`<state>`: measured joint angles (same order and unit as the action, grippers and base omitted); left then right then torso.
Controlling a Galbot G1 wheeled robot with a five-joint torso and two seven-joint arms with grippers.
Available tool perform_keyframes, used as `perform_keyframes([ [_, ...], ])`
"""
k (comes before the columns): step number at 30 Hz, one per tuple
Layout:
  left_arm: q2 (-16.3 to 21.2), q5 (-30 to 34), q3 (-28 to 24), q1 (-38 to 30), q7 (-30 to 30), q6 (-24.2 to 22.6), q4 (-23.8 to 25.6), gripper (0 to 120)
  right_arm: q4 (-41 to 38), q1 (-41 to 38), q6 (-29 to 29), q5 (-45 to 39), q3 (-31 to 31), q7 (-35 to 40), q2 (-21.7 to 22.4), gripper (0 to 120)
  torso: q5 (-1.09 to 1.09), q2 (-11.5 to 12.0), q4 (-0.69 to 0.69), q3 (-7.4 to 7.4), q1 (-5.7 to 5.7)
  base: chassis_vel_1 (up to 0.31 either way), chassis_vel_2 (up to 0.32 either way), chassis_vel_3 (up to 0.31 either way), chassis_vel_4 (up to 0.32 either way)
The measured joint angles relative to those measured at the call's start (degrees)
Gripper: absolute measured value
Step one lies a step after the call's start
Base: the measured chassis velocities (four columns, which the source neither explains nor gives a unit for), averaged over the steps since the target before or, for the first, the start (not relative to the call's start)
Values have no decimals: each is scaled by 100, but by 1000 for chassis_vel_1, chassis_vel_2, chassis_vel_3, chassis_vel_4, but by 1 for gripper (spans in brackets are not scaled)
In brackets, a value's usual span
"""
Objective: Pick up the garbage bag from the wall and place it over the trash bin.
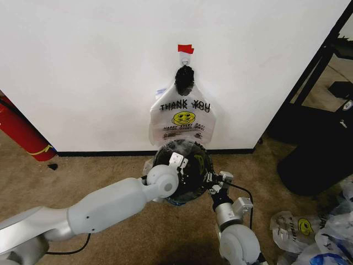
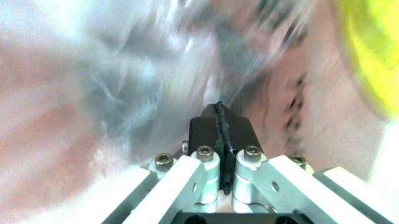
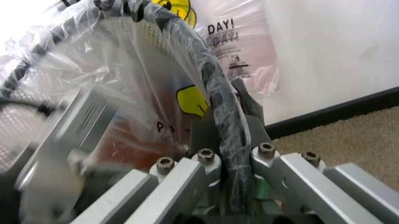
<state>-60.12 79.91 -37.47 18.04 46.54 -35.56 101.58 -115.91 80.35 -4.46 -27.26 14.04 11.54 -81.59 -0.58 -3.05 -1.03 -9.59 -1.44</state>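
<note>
Translucent plastic of a garbage bag (image 3: 118,88) is draped over the black wire-mesh trash bin (image 1: 182,171), which stands on the carpet near the wall (image 1: 83,66). The left end effector (image 2: 219,135) is pressed together, pinching bag film. The right end effector (image 3: 227,126) is clamped on the bin's bag-covered rim, on its right side. Another "THANK YOU" bag (image 1: 182,118) hangs from the wall hook (image 1: 185,55) under red tape (image 1: 186,48).

The trash bin (image 1: 182,171) is sitting on the carpet just before the wall (image 1: 88,72), a bag (image 3: 134,88) lying over its rim. Straight behind it, another garbage bag (image 1: 182,118) is hanging on the wall.
</note>
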Motion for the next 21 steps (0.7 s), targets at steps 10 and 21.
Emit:
perform_keyframes([
  [10,-544,-65,-58,-18,-29,51,-678,0,-205,243,-8,98,-70,-17,-34,0,1,0,-2,0,0,0,0,0,0],
  [21,-845,-229,-199,-255,-195,-13,-1441,0,-483,384,-5,146,-148,-64,-7,0,1,0,-1,0,0,0,0,0,0],
])
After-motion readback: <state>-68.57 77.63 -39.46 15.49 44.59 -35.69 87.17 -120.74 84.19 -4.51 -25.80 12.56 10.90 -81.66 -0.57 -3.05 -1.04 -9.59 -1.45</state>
